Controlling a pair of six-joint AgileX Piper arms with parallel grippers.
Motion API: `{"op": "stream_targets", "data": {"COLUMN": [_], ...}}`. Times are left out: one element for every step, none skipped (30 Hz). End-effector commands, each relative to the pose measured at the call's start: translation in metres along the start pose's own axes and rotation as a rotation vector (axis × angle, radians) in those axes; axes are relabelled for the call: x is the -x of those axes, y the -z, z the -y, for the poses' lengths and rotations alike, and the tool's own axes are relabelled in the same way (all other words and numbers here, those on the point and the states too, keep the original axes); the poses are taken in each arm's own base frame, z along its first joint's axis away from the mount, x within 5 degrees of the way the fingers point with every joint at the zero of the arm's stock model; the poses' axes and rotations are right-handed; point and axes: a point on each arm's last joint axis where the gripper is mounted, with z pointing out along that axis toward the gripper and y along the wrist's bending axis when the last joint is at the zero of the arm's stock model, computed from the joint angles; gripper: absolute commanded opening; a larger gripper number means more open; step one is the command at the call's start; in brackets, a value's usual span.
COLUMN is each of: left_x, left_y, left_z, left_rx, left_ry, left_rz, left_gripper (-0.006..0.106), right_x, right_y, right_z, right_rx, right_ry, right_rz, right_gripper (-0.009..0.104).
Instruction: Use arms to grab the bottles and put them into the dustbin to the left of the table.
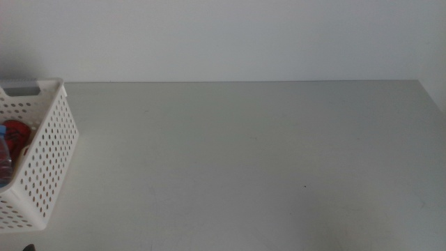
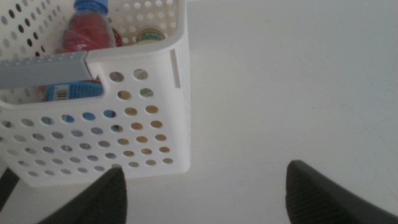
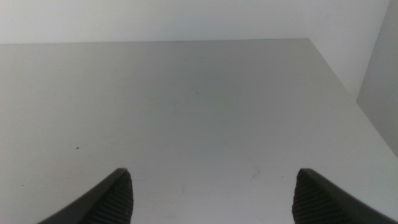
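The white perforated dustbin (image 1: pixel 49 150) stands at the table's left edge. The bottles lie inside it: a blue-capped clear bottle (image 2: pixel 92 7), a red can (image 2: pixel 84 34) against it, and a pale-yellow bottle with a green label (image 2: pixel 149 35). Red (image 1: pixel 15 134) and blue (image 1: pixel 3 159) show over the rim in the middle view. My left gripper (image 2: pixel 204 167) hovers open and empty just outside the dustbin's near corner (image 2: pixel 177 74). Over the bare table (image 3: pixel 199 106), away from the dustbin, my right gripper (image 3: pixel 212 173) is open and holds nothing.
The light-grey tabletop (image 1: pixel 251 160) runs to a white wall at the back and ends in an edge at the right (image 3: pixel 336 68). A grey handle bar (image 2: pixel 40 68) spans the dustbin's rim.
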Motion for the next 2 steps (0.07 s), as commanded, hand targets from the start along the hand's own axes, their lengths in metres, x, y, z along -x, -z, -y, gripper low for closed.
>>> {"op": "stream_targets", "data": {"left_x": [0.0068, 0.0068], "left_y": [0.0016, 0.0016], "left_z": [-0.0009, -0.0009], "left_rx": [0.011, 0.011], "left_ry": [0.032, 0.032], "left_rz": [0.101, 0.101], "left_gripper": [0.084, 0.084], "right_x": [0.0105, 0.0105], "right_y": [0.0029, 0.0029], "right_z": [0.0003, 0.0003], "right_rx": [-0.008, -0.008], "right_ry": [0.015, 0.015], "right_rz": [0.103, 0.103], "right_gripper": [0.066, 0.066]}}
